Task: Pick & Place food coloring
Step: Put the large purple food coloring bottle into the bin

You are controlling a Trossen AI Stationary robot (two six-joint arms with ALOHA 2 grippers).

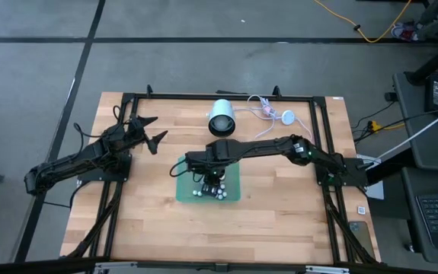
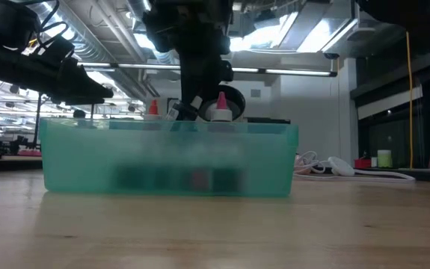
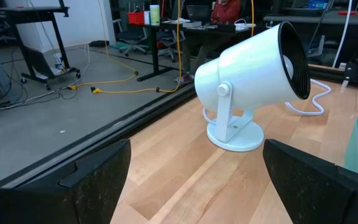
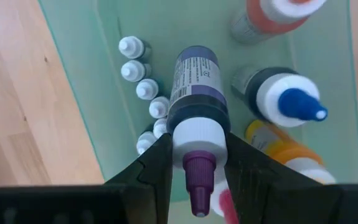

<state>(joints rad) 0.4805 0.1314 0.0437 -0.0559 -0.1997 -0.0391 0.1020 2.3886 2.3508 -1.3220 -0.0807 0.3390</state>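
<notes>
Gripping a small dark bottle with a white collar and purple nozzle [image 4: 196, 130], your right gripper [image 4: 197, 163] hangs over the translucent green plastic tray [image 1: 234, 192] near the middle of the wooden counter [image 1: 279, 221]. Its fingers [image 4: 157, 163] are clamped on the white collar from both sides, and the bottle's body hangs away from the wrist camera toward the tray floor. You cannot tell from the frames whether its base touches the floor.

Inside the tray, beside the held bottle, you have a blue-tipped bottle with a white cap [image 4: 287, 99], an orange bottle with a white cap [image 4: 272, 15] farther along, and a yellow-orange bottle [image 4: 284, 152] next to the blue-tipped one. A row of tiny white-capped vials [image 4: 144, 87] lines the tray wall on the held bottle's other side. A pink tip [image 4: 226, 202] shows just under the purple nozzle. In the low view, a red-tipped bottle [image 2: 220, 104] pokes above the tray rim, right by the gripper.

Your left gripper [image 1: 148, 131] waits well away from the tray, near the counter's left edge, fingers [image 3: 91, 180] spread apart and holding nothing. It faces the white round desk lamp [image 3: 250, 74], which stands beyond the tray at the counter's far side, with a white cable [image 1: 268, 110] beside it.
</notes>
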